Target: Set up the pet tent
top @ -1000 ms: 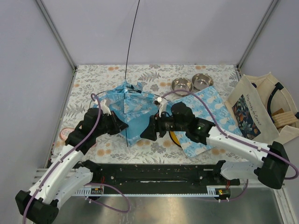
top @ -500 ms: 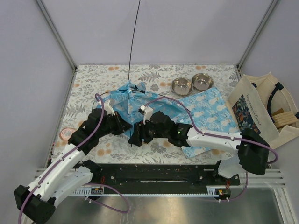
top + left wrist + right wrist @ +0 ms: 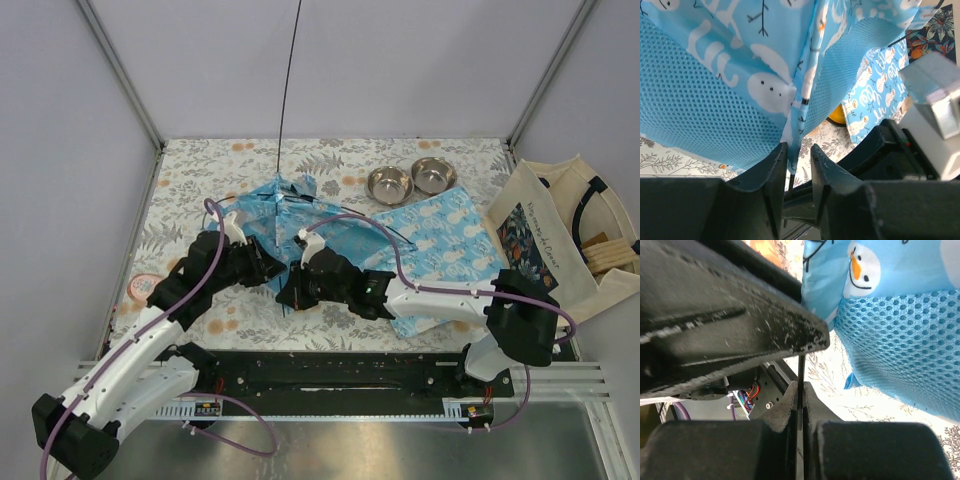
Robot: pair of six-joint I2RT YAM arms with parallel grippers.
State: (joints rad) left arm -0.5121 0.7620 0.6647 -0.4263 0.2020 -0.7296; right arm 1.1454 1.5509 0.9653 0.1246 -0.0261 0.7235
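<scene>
The pet tent [image 3: 278, 218], light-blue with white snowmen and mesh panels, lies crumpled in the middle of the table. One thin black pole [image 3: 290, 70] rises from it toward the back wall. My right gripper [image 3: 288, 296] is at the tent's near corner, shut on the end of a black pole [image 3: 801, 371] that comes out of the fabric [image 3: 900, 340]. My left gripper [image 3: 271, 271] is right beside it. Its jaws stand slightly apart around the same fabric corner [image 3: 794, 150], which touches only one finger [image 3: 771, 172].
The flat matching mat [image 3: 445, 240] lies to the right over a yellow object [image 3: 836, 116]. Two steel bowls [image 3: 390, 183] [image 3: 433, 174] stand behind it. A cloth tote bag [image 3: 555, 235] sits at the right edge and a pink ring [image 3: 137, 290] at the left edge.
My right arm swung left to the tent's near corner and its jaws shut on the pole end. My left gripper's jaws have parted a little from the fabric corner.
</scene>
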